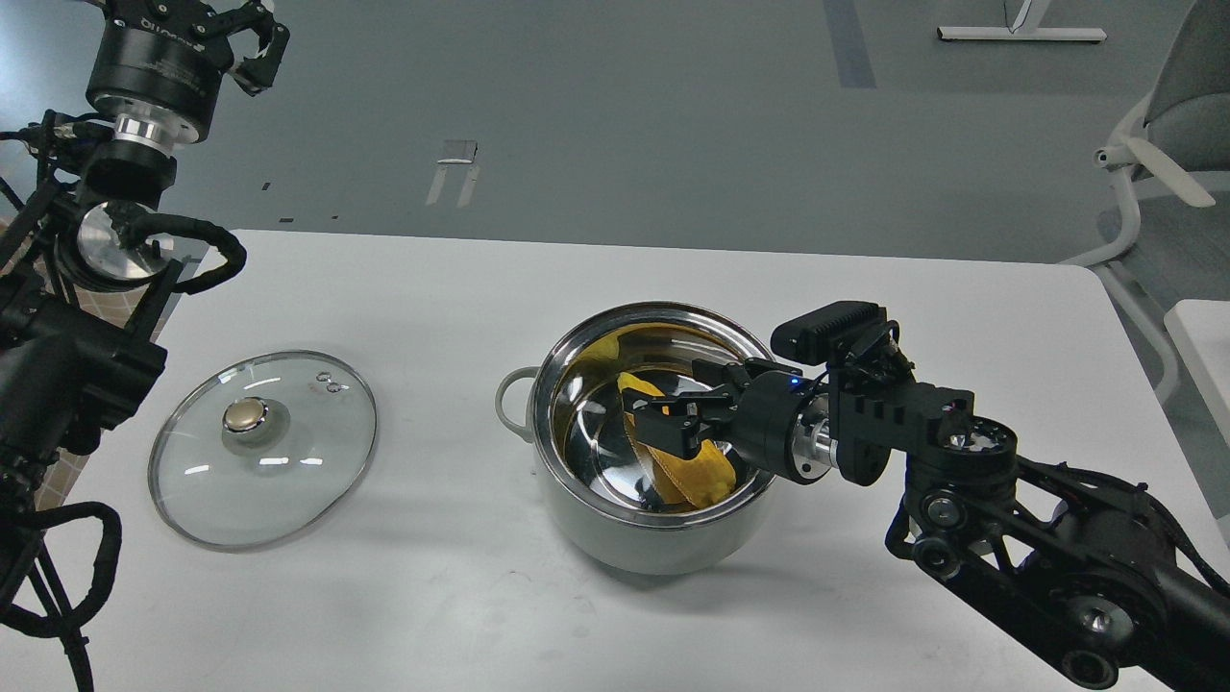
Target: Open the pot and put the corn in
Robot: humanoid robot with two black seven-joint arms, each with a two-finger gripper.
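The pale grey-green pot [663,538] stands uncovered in the middle of the white table [432,288], its steel inside showing. The yellow corn [706,471] lies slanted inside the pot, its tip up toward the left wall and its thick end on the bottom. My right gripper [687,404] reaches in over the right rim, just above the corn, with its fingers spread and the corn loose beneath them. My left gripper [248,38] is raised high at the far left, open and empty, far from the pot.
The round glass lid [288,461] with a gold knob lies flat on the table left of the pot. My left arm's links fill the left edge. A chair [1172,144] stands beyond the table's right end.
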